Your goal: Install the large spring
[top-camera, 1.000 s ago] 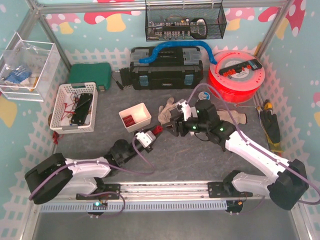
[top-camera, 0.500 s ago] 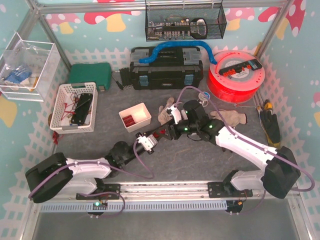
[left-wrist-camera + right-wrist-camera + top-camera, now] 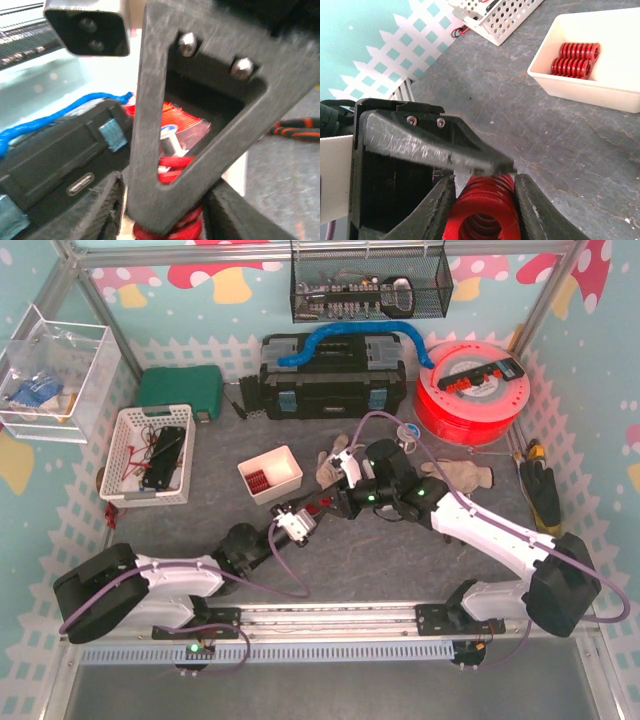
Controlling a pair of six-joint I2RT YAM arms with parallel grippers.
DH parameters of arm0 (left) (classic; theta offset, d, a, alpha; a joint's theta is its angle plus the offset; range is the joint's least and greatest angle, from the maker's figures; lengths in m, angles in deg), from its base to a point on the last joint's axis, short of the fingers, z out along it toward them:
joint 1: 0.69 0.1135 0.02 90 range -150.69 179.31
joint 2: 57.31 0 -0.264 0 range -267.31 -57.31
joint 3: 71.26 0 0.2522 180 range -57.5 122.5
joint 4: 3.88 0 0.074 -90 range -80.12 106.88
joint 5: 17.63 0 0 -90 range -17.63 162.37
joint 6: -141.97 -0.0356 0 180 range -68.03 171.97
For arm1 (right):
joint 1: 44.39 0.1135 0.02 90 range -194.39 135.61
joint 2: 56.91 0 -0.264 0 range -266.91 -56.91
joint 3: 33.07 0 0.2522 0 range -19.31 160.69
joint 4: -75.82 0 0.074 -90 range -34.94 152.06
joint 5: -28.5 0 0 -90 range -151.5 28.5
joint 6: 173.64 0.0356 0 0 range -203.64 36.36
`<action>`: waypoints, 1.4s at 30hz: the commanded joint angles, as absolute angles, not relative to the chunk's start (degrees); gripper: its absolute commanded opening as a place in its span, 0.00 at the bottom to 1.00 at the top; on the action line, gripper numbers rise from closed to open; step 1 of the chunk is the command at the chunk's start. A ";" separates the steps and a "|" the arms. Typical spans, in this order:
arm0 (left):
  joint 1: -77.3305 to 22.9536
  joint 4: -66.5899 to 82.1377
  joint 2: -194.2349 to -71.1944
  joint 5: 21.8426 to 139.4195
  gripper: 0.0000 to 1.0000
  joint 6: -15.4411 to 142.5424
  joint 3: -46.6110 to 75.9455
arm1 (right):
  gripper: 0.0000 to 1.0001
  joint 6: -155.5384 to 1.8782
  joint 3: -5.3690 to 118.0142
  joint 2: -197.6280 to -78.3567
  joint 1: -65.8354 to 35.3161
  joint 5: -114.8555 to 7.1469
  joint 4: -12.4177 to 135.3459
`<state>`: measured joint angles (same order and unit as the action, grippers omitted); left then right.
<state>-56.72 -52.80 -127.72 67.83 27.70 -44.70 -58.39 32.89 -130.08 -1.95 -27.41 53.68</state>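
Observation:
The large spring (image 3: 318,506), a red coil, hangs just above the table's middle between both grippers. My right gripper (image 3: 336,503) reaches in from the right. In the right wrist view its jaws (image 3: 484,181) press on both sides of the large spring (image 3: 485,212), end-on to the camera. My left gripper (image 3: 303,514) comes from the left. In the left wrist view the large spring (image 3: 170,229) sits low between its fingers (image 3: 166,184), against the right one, with a sliver of light beside the left one. The right gripper's black finger (image 3: 150,125) hides most of the coil.
A white box (image 3: 286,456) with smaller red springs (image 3: 575,59) stands just left of the grippers. A glove (image 3: 455,476) lies to their right. Behind are a black toolbox (image 3: 333,375), a red spool (image 3: 470,392), a green case (image 3: 180,390) and a white basket (image 3: 150,455). Pliers (image 3: 540,490) lie far right.
My right gripper swung left to the spring held up by the left gripper and closed its jaws on it. The left arm stayed nearly still.

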 commanded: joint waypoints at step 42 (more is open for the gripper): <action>-49.20 -42.56 -124.72 52.75 0.99 47.09 -39.64 | 0.00 -62.47 47.72 -148.95 -30.53 -65.28 47.98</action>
